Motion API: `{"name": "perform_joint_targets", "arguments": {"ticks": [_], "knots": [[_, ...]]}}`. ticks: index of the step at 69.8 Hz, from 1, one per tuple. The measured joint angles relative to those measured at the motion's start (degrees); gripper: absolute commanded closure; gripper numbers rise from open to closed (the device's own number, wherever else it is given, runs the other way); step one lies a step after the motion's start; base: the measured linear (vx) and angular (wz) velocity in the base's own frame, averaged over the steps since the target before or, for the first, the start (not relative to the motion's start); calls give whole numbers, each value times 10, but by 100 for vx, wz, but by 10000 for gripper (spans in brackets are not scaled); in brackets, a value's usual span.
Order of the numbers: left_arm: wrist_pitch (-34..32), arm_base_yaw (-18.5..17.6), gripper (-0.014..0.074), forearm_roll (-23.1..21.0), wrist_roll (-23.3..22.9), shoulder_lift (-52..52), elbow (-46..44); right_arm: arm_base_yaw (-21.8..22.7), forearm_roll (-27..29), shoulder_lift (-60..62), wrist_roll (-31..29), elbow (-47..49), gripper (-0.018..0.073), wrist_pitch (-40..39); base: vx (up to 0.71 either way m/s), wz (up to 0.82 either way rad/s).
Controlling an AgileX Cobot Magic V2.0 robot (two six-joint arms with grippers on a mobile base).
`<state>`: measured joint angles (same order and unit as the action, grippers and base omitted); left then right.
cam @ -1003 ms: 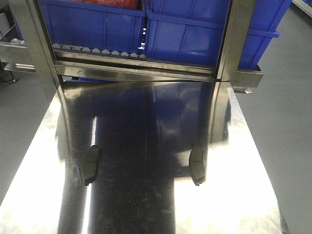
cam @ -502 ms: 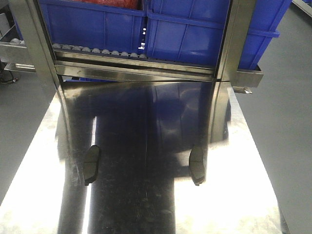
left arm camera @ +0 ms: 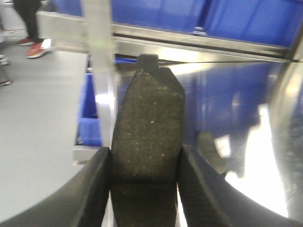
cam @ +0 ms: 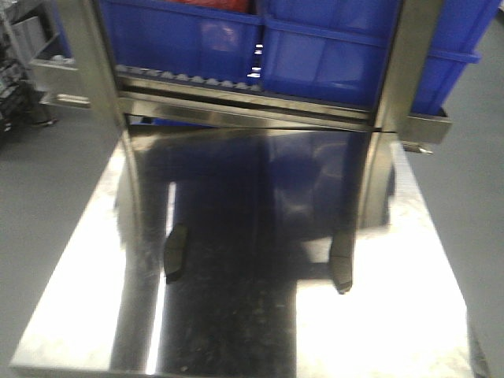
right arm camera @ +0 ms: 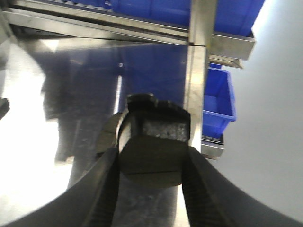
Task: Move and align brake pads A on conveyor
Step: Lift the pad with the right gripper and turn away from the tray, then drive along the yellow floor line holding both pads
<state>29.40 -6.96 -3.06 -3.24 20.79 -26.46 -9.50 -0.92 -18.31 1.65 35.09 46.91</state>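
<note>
In the left wrist view my left gripper is shut on a dark grey brake pad, held lengthwise and pointing away. My right gripper is shut on a second brake pad, whose end tab points towards the rack. Both are above a shiny steel tabletop. The front view shows two dark pad shapes, a left one and a right one, on that steel. I cannot tell whether they lie there or are mirrored. The conveyor is out of view, and no arm shows in the front view.
A steel rack with roller rails carries blue bins at the table's far end, with upright posts, one on the left and one on the right. A blue bin sits low beside the right post. A person's legs stand far left.
The front view has shifted and blurred. The table, rack and bins sit further right in the frame, and the table's near edge now shows. The two pad shapes keep their places on the steel.
</note>
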Motion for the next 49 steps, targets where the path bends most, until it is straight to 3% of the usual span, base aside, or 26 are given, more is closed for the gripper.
{"name": "perform_joint_targets", "arguments": {"ticks": [49], "knots": [[0,0,602,0,0,0,0,0,1,0,0,0,564,0,-18,73]]}}
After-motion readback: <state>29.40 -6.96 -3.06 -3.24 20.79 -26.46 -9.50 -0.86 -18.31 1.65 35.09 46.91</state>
